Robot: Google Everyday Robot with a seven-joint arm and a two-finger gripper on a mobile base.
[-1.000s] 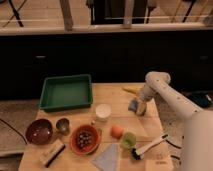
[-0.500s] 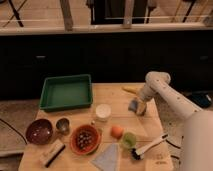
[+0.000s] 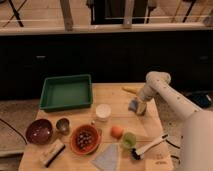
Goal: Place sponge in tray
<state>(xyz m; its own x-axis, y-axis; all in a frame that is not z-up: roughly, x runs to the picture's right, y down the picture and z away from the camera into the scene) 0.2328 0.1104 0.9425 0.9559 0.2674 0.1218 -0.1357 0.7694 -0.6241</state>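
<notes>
The blue-grey sponge (image 3: 133, 105) lies on the wooden table at the right, partly covered by my gripper (image 3: 140, 107), which reaches down right at it from the white arm (image 3: 165, 95). The green tray (image 3: 66, 92) stands at the back left of the table, well left of the sponge, with nothing in it.
A yellow oblong item (image 3: 131, 90) lies behind the gripper. A white cup (image 3: 103, 111), an orange fruit (image 3: 117, 131), a green cup (image 3: 129, 140), a brush (image 3: 150, 146), a pale-blue cloth (image 3: 107, 158), an orange bowl (image 3: 85, 139), a metal cup (image 3: 62, 125) and a dark bowl (image 3: 39, 131) fill the front.
</notes>
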